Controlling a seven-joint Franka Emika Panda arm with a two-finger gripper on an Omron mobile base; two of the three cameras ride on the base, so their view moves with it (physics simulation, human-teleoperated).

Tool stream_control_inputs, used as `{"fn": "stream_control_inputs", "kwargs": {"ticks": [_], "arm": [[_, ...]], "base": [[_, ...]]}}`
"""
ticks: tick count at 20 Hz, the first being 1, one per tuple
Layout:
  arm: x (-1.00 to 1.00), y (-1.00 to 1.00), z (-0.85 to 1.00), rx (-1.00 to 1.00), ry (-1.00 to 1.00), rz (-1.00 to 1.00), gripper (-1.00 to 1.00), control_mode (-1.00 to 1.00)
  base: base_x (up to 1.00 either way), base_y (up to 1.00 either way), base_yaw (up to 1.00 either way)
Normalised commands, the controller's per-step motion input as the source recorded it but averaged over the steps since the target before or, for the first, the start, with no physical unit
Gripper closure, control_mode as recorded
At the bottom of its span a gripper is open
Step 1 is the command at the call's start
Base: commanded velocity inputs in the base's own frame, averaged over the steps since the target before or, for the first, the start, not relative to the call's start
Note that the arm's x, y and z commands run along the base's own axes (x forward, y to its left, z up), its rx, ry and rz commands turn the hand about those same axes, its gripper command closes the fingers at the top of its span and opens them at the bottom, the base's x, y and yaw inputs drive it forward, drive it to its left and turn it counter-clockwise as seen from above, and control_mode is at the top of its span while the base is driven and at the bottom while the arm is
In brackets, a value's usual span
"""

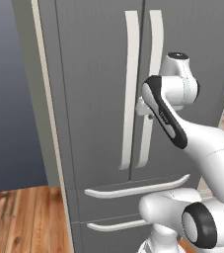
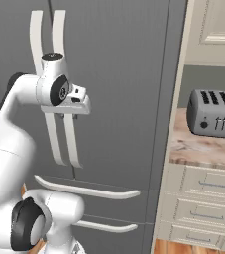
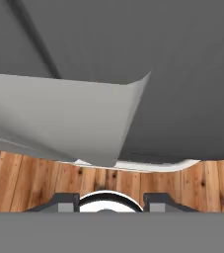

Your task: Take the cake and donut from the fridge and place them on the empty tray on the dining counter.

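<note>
The grey fridge [image 1: 93,74] [image 2: 124,74] stands right in front of me with both French doors shut. My gripper [image 2: 68,116] points downward, close against the right door's long white handle [image 1: 155,44] [image 2: 72,144] at mid height. In the hand view the gripper [image 3: 111,201] is open, its dark fingertips [image 3: 66,200] wide apart, and the pale handle [image 3: 59,118] looms just ahead of them, with no contact that I can make out. The cake and donut are hidden behind the shut doors. The tray and the dining counter are out of view.
Two lower fridge drawers carry curved white handles [image 1: 133,189] [image 2: 84,191]. Right of the fridge, a grey toaster [image 2: 215,114] sits on a marble counter [image 2: 203,149] above beige drawers [image 2: 203,198]. There is wood floor [image 1: 19,217] and a blue-grey wall [image 1: 5,99] to the left.
</note>
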Motion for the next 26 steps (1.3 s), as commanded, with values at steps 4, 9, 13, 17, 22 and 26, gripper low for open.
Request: {"fn": "stream_control_inputs", "kwargs": {"ticks": [4, 9, 13, 17, 22, 26], "arm": [[-0.55, 0.0, 0.06, 0.0, -0.17, 0.0, -1.0, -1.0], [-0.99, 0.0, 0.18, 0.0, -0.46, -0.02, -1.0, -1.0], [-0.89, 0.0, 0.3, 0.01, -0.24, -0.01, -1.0, -1.0], [-0.78, 0.0, 0.77, 0.0, -0.07, 0.0, -1.0, -1.0], [-0.79, -0.02, 0.58, 0.04, 0.0, 0.0, -1.0, 1.0], [0.0, 0.0, 0.0, 0.0, 0.0, 0.0, -1.0, 1.0]], "base": [[0.0, 0.0, 0.0], [0.0, 0.0, 0.0], [0.0, 0.0, 0.0], [0.0, 0.0, 0.0], [-0.19, 0.0, 0.0], [-0.75, 0.0, 0.0]]}}
